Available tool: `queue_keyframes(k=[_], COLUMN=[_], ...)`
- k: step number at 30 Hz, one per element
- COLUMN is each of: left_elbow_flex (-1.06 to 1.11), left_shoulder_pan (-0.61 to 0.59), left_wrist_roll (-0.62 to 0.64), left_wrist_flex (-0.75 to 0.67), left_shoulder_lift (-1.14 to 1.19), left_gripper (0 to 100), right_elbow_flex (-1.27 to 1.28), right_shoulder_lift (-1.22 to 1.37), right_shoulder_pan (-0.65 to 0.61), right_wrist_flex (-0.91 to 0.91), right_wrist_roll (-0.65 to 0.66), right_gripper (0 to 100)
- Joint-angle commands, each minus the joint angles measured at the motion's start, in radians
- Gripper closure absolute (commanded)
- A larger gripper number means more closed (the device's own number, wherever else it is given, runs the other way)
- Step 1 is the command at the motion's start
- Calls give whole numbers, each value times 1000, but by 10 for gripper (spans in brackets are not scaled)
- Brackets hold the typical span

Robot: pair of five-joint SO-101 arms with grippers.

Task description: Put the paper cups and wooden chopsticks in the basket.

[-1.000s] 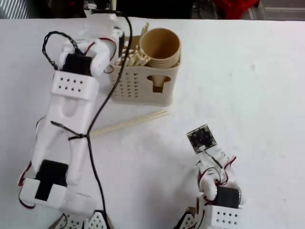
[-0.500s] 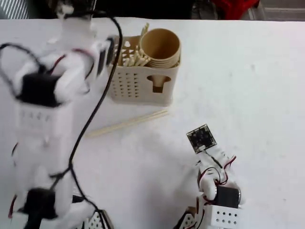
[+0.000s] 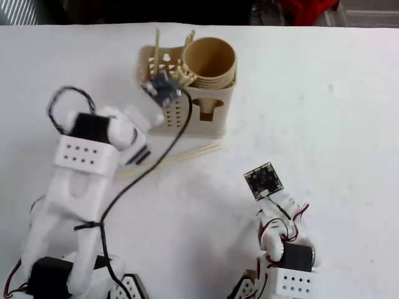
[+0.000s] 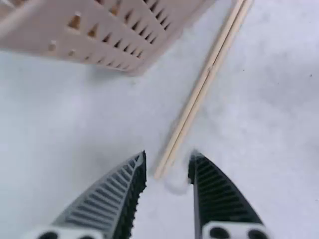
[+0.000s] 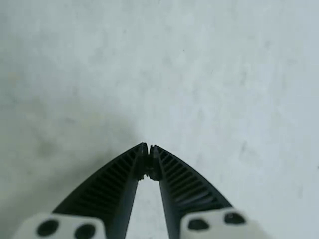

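From the high view, the basket [image 3: 206, 121] stands toward the far middle of the white table [image 3: 324, 93], with the stack of paper cups [image 3: 212, 59] nested in its right compartment and several standing chopsticks [image 3: 157, 43] poking up from the left one. A pair of loose chopsticks [image 3: 187, 154] lies flat on the table just in front of the basket, slanting from near the basket's front right corner down toward the left arm. The left gripper [image 3: 138, 156] hangs low at the near-left end of that pair, beside the basket's front left corner. The right arm [image 3: 283, 249] sits folded at the near edge, well apart from the basket and the sticks. In the left wrist view, the left gripper [image 4: 167, 162] has its jaws parted, and the end of the loose chopsticks [image 4: 204, 84] lies on the table between the two fingertips, nearer one of them; whether either finger touches the wood cannot be told. The perforated wall of the basket [image 4: 99, 30] stands beyond, with the sticks running past its corner. In the right wrist view, the right gripper [image 5: 148, 149] has its jaws pressed together on nothing, above bare table.
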Motion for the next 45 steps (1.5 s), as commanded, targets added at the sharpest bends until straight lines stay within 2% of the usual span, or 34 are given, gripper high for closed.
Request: queue_keyframes(k=[1,7,14,24,31,39,45], left_elbow_flex=[226,376,292,107,78,72,81], left_shoulder_pan=[16,12,-28,-47,-41,-22,-22], left_wrist_roll=[-72,-158,-167,-184,-222,-302,-302], left_wrist_flex=[-258,-451,-526,-526,-514,-315,-276], left_shoulder_lift=[-4,35,257,515,562,565,568], left_gripper=[843,836,814,815,816,816,817], right_elbow_flex=[6,6,6,6,6,6,6], right_shoulder_lift=[-5,-5,-5,-5,-5,-5,-5], right_shoulder_pan=[-1,-1,-1,-1,-1,-1,-1], right_wrist_flex=[1,2,2,2,2,2,2], right_wrist_roll=[-3,-3,-3,-3,-3,-3,-3], right_gripper=[978,978,978,978,978,978,978])
